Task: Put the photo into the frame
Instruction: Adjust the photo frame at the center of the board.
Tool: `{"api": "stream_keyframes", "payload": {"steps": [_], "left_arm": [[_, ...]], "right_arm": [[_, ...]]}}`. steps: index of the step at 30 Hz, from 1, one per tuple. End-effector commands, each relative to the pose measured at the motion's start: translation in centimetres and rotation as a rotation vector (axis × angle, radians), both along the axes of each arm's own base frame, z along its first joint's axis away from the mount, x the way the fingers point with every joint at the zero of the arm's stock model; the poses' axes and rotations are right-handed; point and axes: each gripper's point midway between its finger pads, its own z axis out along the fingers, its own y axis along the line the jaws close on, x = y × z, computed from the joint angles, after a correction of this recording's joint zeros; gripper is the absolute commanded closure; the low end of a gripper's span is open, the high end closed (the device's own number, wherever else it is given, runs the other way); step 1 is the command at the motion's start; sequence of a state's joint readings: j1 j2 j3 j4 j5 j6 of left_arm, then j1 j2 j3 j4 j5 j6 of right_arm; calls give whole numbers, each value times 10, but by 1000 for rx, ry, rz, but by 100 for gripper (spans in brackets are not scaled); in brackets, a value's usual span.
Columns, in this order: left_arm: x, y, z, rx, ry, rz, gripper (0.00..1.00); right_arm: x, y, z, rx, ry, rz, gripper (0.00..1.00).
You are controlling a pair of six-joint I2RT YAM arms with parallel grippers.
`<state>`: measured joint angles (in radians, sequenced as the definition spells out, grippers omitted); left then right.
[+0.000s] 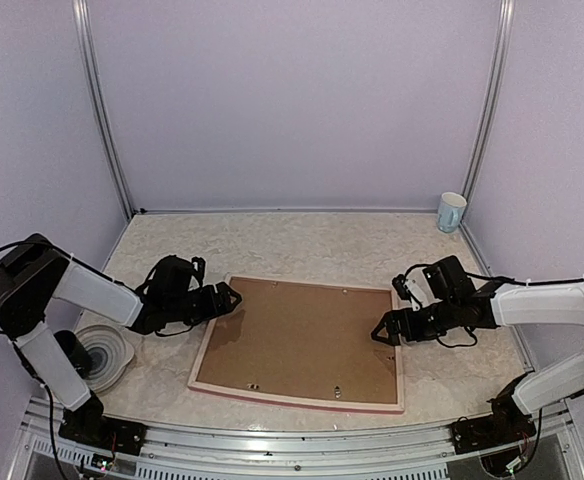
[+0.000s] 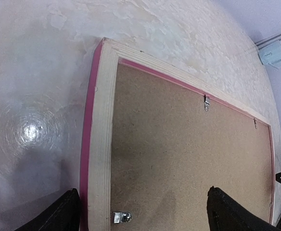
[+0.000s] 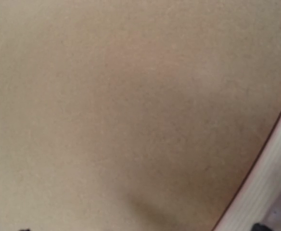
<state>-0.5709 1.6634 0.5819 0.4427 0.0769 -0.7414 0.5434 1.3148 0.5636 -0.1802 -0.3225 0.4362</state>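
The thin pink-red wooden frame (image 1: pixel 297 399) lies face down mid-tabletop with the brown backing board (image 1: pixel 302 340) seated. The photo is unseen, likely underneath. The left gripper (image 1: pixel 234 297) at 9 o'clock and the right gripper (image 1: pixel 380 333) at 3 o'clock both gape, empty.

Lilac walls (image 1: pixel 292 100), aluminium corner posts (image 1: pixel 105 110), pale, seemingly marbled tabletop (image 1: pixel 302 245).

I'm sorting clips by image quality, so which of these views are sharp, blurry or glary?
Top external: sharp, evenly lit. Left wrist: in focus, but the frame edges bow from lens distortion and a glare spot sits on the table. Right wrist: blurred, filled by the brown backing board.
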Motion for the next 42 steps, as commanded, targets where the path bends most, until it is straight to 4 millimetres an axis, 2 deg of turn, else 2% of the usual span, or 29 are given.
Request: {"api": "stream_keyframes", "payload": {"steps": [1,6,10,14,17,19,21,23,24,26,27,32,33,34,39,42], "left_arm": [[1,-21,-3,-7,35,-42,11],[14,-37,-8,-18,42,-61,12],[32,-52,-7,-31,26,-82,12],[61,-67,-1,-37,4,-97,12],[90,-75,7,-45,-29,-90,12],[108,-71,11,-50,-50,-58,12],[124,-56,17,-46,-65,-3,12],[129,-40,27,-42,-82,45,12],[130,-32,42,-45,-107,65,11],[127,-19,60,-31,-139,97,11],[123,-15,77,-31,-167,108,10],[86,-3,90,-37,-165,118,7],[76,-1,84,-38,-149,117,6],[68,5,86,-37,-156,137,2],[21,20,70,-30,-110,147,1],[-8,26,65,-28,-88,151,1]], "right_arm": [[-5,9,-1,59,8,34,1],[-6,7,1,63,-1,26,1],[-8,7,0,70,10,22,1],[-9,7,3,77,9,10,1],[-8,7,8,81,-2,2,1],[-7,6,12,74,-12,-2,1],[-5,3,17,59,-29,-11,1],[-2,0,23,51,-51,-21,1],[-1,0,27,50,-65,-26,1],[4,-3,33,41,-88,-41,1],[6,-3,34,35,-96,-45,1],[26,-1,41,-6,-133,-49,1],[32,-2,43,-17,-146,-56,1],[39,-3,46,-30,-159,-66,1],[78,-10,67,-74,-241,-110,1],[104,-21,77,-83,-265,-155,1]]}}
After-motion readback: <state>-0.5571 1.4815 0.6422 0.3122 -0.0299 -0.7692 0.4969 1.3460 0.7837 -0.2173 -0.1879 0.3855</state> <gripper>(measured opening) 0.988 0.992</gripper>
